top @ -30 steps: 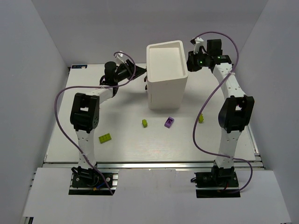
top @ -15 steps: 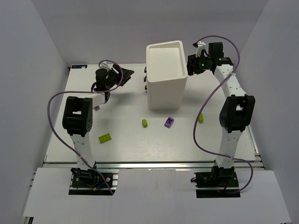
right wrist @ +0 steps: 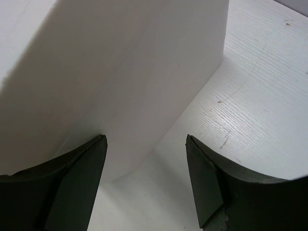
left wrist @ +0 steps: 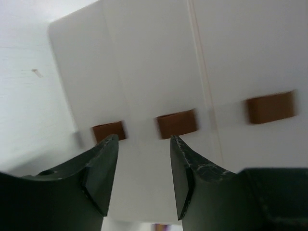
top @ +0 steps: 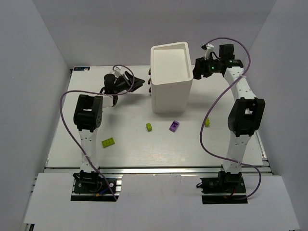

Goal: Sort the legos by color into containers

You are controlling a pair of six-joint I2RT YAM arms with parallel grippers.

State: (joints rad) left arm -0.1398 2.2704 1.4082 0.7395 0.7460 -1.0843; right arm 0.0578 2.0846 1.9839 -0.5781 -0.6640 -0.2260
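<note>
- The white drawer cabinet (top: 172, 82) stands upright on the bench (top: 130, 159), near the middle of its far edge.
- Its drawers (left wrist: 154, 67) face the bench's left edge. In the left wrist view we see three reddish-brown knobs (left wrist: 176, 123) in a row, and the drawer fronts look flush with one another.
- The left hand (left wrist: 143, 144) points at that drawer face from close by. Its fingers stand apart with nothing between them, and each fingertip shows just under a knob. We cannot tell whether it touches the cabinet.
- The right hand (right wrist: 145, 144) is beside the cabinet's opposite wall, on the side toward the bench's right edge. Its fingers are spread wide and grip nothing. Between them we see only the plain white wall and bare bench.
- Four legos lie loose on the bench between the cabinet and the near edge, none in either hand.
- A purple brick (top: 174, 125) lies near the bench's middle, with a small lime brick (top: 149, 127) just to its left.
- A flat lime brick (top: 109, 142) lies further toward the near left corner.
- A lime piece (top: 207, 122) lies toward the right edge, close to the right arm.
</note>
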